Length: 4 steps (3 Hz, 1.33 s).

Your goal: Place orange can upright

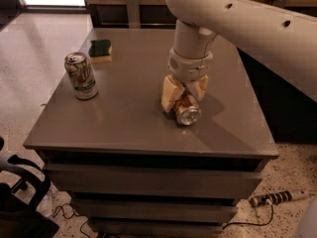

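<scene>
The orange can (188,114) lies on its side on the grey table (129,113), right of centre, with its silver end facing the front edge. My gripper (184,95) comes straight down over it from the white arm. Its pale yellow fingers (169,94) are on both sides of the can's body, but the gripper is still closing and not yet shut on the can. The can still rests on the tabletop. The far part of the can is hidden behind the fingers.
A white-and-green can (81,76) stands upright near the table's left edge. A green-and-yellow sponge (100,50) lies at the back left. A dark chair base (20,192) sits on the floor at the lower left, and a power strip (277,198) at the lower right.
</scene>
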{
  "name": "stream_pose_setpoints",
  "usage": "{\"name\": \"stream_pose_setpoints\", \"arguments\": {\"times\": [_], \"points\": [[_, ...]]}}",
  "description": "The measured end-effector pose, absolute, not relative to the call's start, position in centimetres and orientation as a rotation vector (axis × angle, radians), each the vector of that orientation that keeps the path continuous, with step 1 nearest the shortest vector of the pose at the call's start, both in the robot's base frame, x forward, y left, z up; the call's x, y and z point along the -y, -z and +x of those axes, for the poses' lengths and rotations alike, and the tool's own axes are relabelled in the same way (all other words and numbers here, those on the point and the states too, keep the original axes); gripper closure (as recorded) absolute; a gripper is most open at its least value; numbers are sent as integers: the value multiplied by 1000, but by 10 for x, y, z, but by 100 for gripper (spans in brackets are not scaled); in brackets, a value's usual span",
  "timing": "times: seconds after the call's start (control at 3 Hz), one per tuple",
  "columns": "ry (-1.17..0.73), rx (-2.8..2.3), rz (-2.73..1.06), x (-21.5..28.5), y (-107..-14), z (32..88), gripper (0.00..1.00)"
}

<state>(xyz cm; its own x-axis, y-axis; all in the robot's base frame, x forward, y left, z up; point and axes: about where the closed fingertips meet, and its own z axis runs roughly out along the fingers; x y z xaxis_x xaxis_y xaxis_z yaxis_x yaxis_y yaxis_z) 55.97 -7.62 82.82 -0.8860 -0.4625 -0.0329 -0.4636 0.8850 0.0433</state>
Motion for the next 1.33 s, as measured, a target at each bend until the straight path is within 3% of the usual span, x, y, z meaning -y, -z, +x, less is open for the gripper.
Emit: {"name": "stream_pose_setpoints", "arguments": {"times": [0.67, 1.0, 1.33], "points": [[-82, -3018, -744, 74, -828, 562, 83], [-84, -3014, -744, 73, -827, 562, 100], [-84, -3012, -744, 73, -827, 562, 100]]}}
